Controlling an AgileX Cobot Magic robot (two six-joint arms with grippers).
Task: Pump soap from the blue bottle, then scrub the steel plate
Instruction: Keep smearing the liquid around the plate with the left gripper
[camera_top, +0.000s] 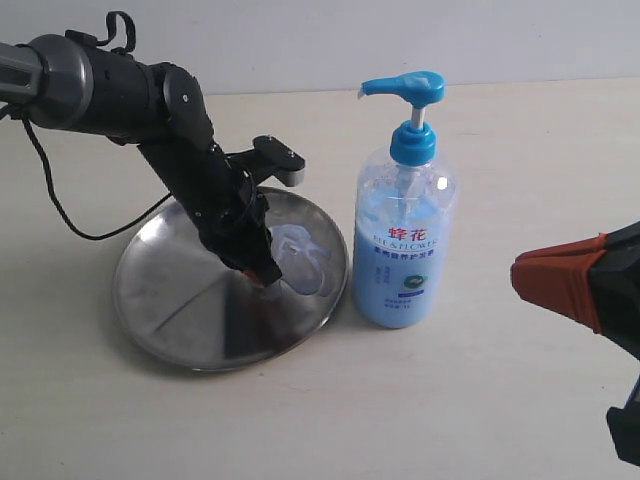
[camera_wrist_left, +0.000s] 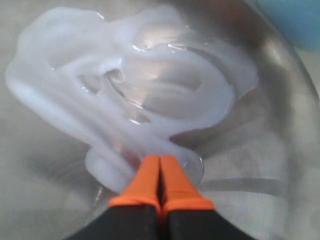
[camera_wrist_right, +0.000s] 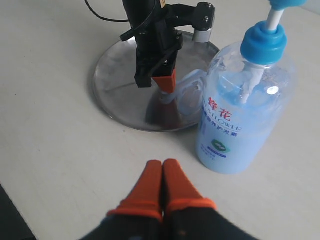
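Observation:
The steel plate (camera_top: 190, 300) lies left of the blue bottle (camera_top: 404, 245), which stands upright just off the plate's rim. A pale smear of soap (camera_top: 305, 260) spreads over the plate's right half, seen close up as a glossy swirl (camera_wrist_left: 135, 95). My left gripper (camera_top: 268, 275) is shut, its orange tips pressed down into the soap's edge (camera_wrist_left: 160, 159). My right gripper (camera_wrist_right: 163, 164) is shut and empty, hovering over bare table in front of the bottle (camera_wrist_right: 240, 115); it shows at the right edge of the exterior view (camera_top: 520, 275).
A black cable (camera_top: 70, 215) trails from the left arm across the table behind the plate. The table (camera_top: 480, 400) is pale and plain around the plate and the bottle.

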